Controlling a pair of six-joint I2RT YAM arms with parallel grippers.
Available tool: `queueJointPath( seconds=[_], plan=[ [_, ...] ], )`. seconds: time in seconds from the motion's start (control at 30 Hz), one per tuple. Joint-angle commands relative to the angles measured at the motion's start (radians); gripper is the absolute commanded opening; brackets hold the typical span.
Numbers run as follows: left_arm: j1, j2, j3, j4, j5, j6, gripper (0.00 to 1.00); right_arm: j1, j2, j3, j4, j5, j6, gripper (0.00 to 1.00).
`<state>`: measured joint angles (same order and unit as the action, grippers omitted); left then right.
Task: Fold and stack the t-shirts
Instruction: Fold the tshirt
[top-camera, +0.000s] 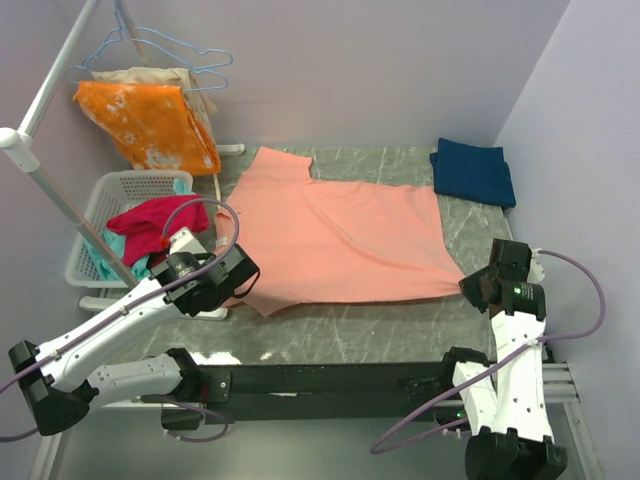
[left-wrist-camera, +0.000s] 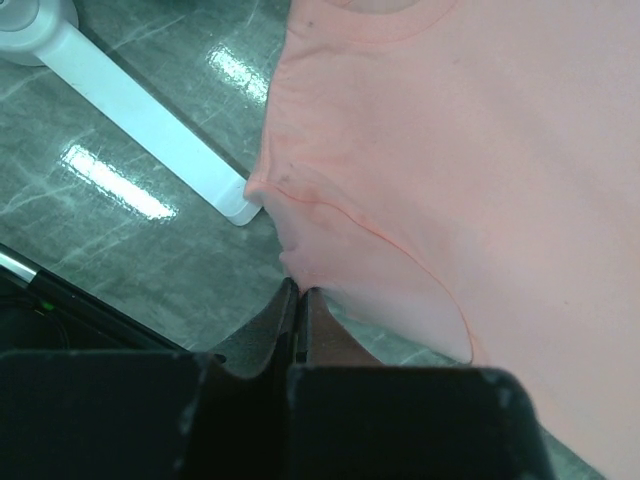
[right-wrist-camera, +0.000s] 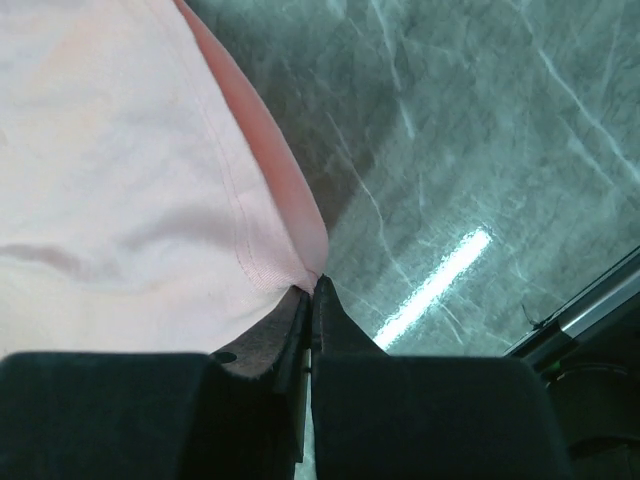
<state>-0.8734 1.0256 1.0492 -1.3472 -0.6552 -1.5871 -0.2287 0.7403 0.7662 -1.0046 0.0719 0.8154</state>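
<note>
The salmon-pink t-shirt (top-camera: 340, 235) lies spread across the middle of the marble table. My left gripper (top-camera: 240, 285) is shut on the shirt's near left corner; in the left wrist view the cloth (left-wrist-camera: 450, 170) runs into the closed left gripper (left-wrist-camera: 298, 292). My right gripper (top-camera: 468, 285) is shut on the shirt's near right corner; in the right wrist view the hemmed cloth (right-wrist-camera: 130, 180) meets the closed right gripper (right-wrist-camera: 315, 285). The dark navy t-shirt (top-camera: 472, 171) lies folded at the far right corner of the table.
A white basket (top-camera: 112, 195) at the left holds a magenta-red garment (top-camera: 155, 226) and teal cloth. An orange white-blotched cloth (top-camera: 150, 122) hangs from hangers on a white rack (top-camera: 45, 185). The rack's white foot (left-wrist-camera: 150, 130) lies beside the left gripper.
</note>
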Motion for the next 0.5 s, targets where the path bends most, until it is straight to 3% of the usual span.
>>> queueJointPath(
  seconds=[0.0, 0.27, 0.47],
  plan=[
    [0.004, -0.013, 0.011, -0.023, -0.026, 0.001, 0.01, 0.006, 0.014, 0.010, -0.031, 0.049, 0.015, 0.00],
    [0.004, 0.028, 0.031, -0.024, -0.044, 0.002, 0.01, 0.006, 0.042, -0.094, 0.038, -0.009, 0.008, 0.00],
    [0.004, 0.076, 0.074, -0.023, -0.079, 0.018, 0.01, 0.006, 0.097, -0.079, 0.084, -0.063, 0.004, 0.00]
  ],
)
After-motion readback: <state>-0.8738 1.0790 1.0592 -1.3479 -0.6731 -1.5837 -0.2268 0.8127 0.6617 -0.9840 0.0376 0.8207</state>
